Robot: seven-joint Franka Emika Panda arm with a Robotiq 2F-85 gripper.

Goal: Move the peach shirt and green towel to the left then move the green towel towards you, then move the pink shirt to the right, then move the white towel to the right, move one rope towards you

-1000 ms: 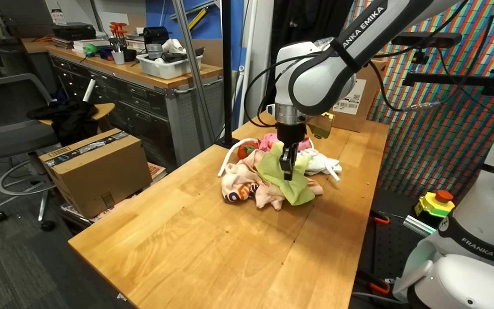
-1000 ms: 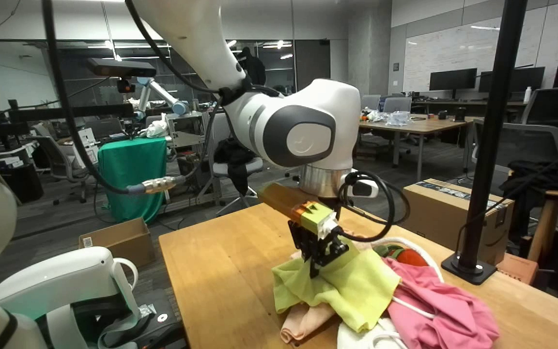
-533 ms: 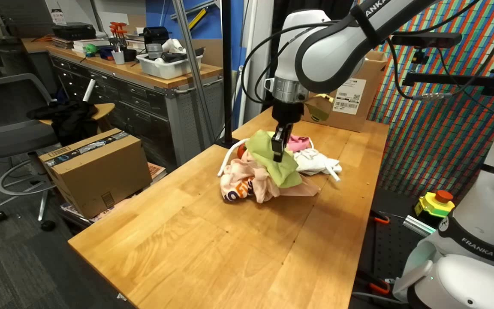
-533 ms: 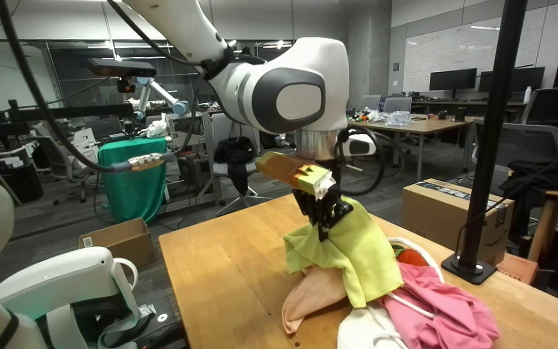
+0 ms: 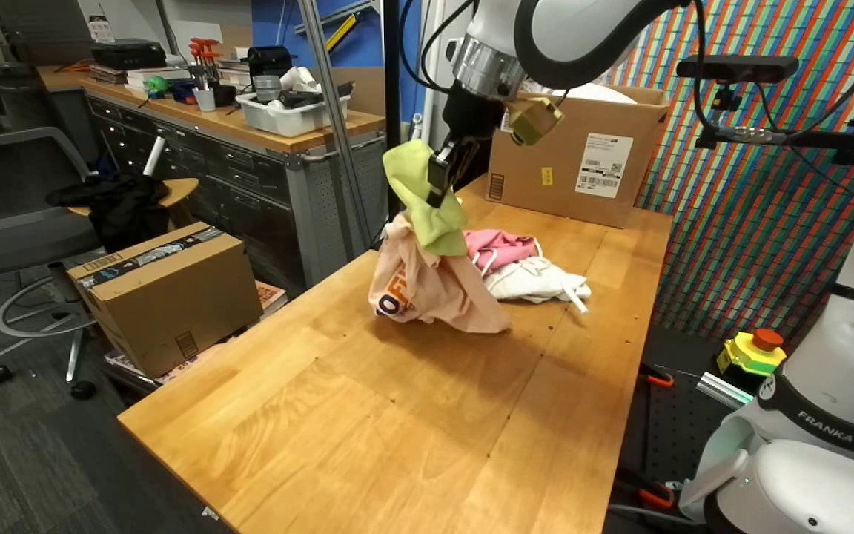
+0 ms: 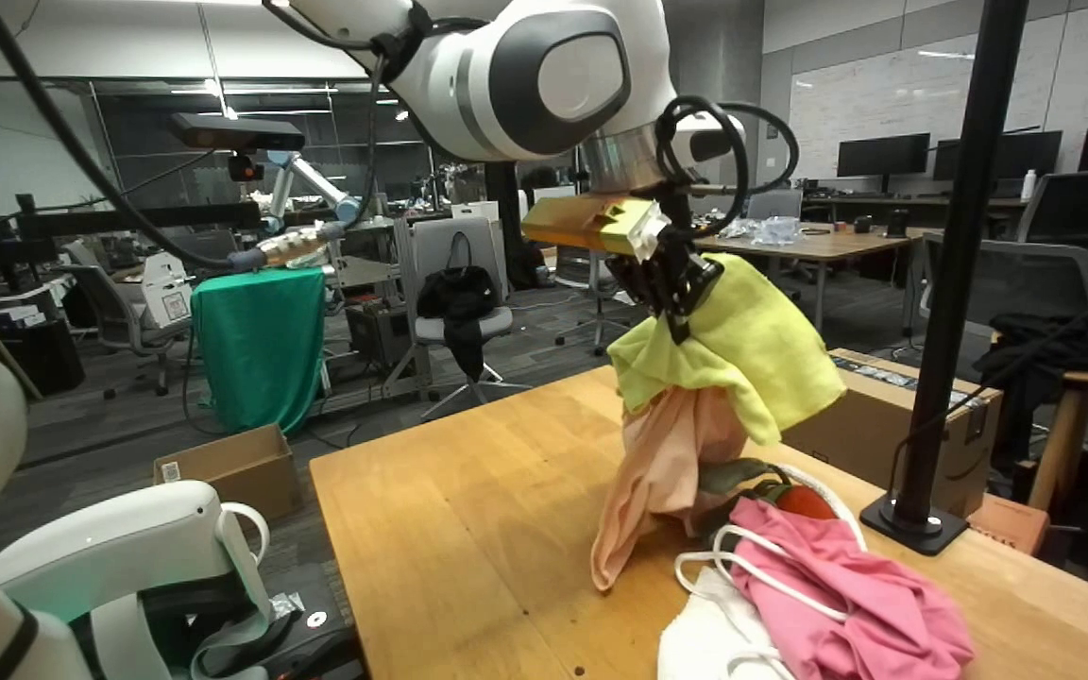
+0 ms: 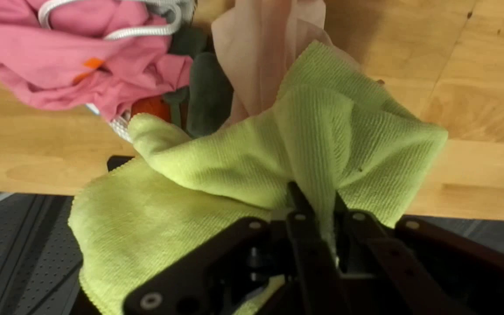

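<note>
Above the table (image 5: 368, 445), the gripper (image 7: 316, 194) pinches the green towel (image 6: 763, 345) — carry slowly, or the peach shirt (image 5: 438, 293) below may slip.

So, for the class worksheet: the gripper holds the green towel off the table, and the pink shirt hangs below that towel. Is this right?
Not quite: the peach shirt hangs below the green towel, as both exterior views show; the pink shirt lies on the table. The gripper does hold the green towel off the table.
</note>
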